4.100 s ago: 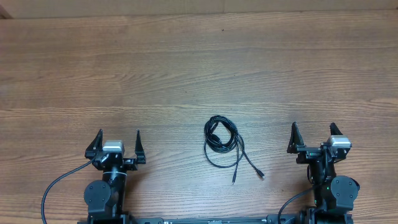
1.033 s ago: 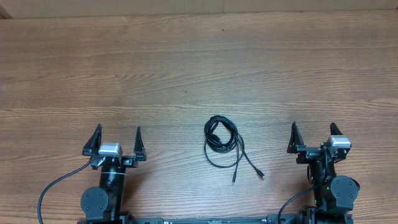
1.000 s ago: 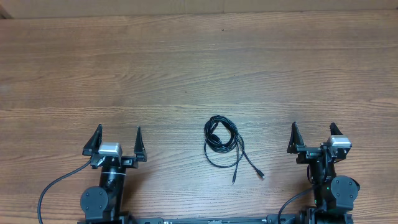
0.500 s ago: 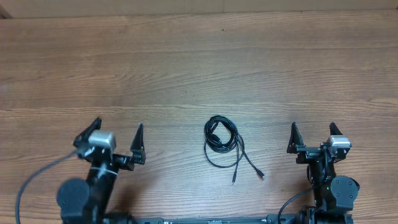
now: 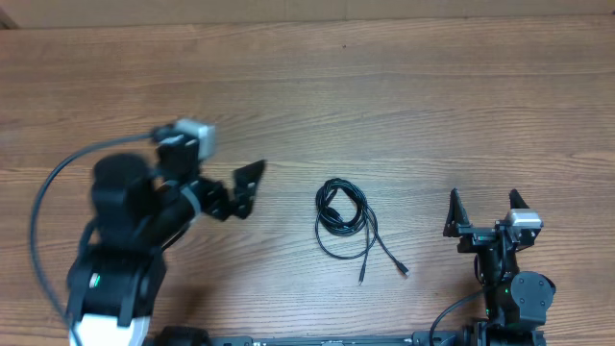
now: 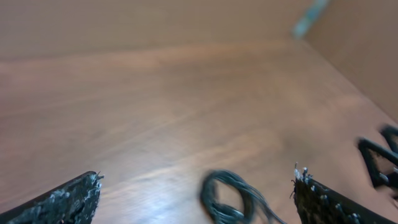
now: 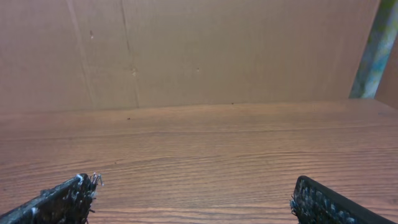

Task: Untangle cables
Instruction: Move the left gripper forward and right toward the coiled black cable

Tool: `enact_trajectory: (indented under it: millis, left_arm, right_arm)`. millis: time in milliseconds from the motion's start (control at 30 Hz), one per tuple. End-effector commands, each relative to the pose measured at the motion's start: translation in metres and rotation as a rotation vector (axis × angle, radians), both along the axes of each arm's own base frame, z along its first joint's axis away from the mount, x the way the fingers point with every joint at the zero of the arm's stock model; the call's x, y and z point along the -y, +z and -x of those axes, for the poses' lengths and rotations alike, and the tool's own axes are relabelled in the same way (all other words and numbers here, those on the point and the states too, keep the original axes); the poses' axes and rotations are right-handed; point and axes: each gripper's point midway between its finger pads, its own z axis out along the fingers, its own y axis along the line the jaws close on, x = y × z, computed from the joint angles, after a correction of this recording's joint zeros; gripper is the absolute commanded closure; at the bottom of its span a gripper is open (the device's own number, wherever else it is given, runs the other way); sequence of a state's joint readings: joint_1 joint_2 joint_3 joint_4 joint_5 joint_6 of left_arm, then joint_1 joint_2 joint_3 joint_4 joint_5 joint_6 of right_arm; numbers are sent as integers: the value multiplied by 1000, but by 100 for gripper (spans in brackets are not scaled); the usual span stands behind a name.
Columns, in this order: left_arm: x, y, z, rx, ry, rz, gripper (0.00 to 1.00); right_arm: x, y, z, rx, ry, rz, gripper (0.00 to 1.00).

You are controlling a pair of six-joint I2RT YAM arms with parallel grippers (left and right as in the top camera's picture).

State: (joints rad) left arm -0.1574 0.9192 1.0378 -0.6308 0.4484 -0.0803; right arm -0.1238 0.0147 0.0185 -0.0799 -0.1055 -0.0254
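Two arms work at one wooden table (image 5: pixel 307 86). One bundle of cables (image 5: pixel 342 219) lies flat on it, in the lower centre of the overhead frame, slightly right of the midline. The bundle is a small coil of thin black cords. Two loose ends trail from it toward the lower right, each ending in a small plug.

1. Left gripper (image 5: pixel 242 190): located left of centre in the overhead frame and pointed rightward at the coil, near it but not touching. The jaws stand wide apart and hold nothing. The left wrist view is blurred. There the coil appears at the bottom centre, in line with the gap between the two jaws and beyond their tips.

2. Right gripper (image 5: pixel 484 198): located at the lower right of the overhead frame, pointed toward the upper edge. The jaws stand wide apart and hold nothing. The cables lie to its left, well apart from it. Between the jaws the right wrist view shows bare table surface and a brown panel wall (image 7: pixel 186 50).
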Motion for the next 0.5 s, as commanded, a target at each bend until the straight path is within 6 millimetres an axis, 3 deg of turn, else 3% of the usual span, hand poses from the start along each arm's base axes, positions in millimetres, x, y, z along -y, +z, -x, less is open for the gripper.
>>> enact_trajectory:
  millis: [0, 100, 200, 367, 467]
  left_arm:
    - [32, 2, -4, -36, -76, -11, 0]
    - [57, -12, -13, -57, -128, -36, 0]
    - [82, -40, -11, -161, -212, -30, 0]
    - [106, -80, -22, -278, -266, -32, 2]
    - [111, -109, -32, -399, -206, -11, 25]
  right_arm:
    - [-2, -2, 0, 5, 8, -6, 0]
    - [-2, -2, 0, 5, 8, -6, 0]
    - [-2, -2, 0, 5, 8, -6, 0]
    - [-2, -2, 0, 5, 8, -6, 0]
    - [-2, -2, 0, 5, 8, -6, 0]
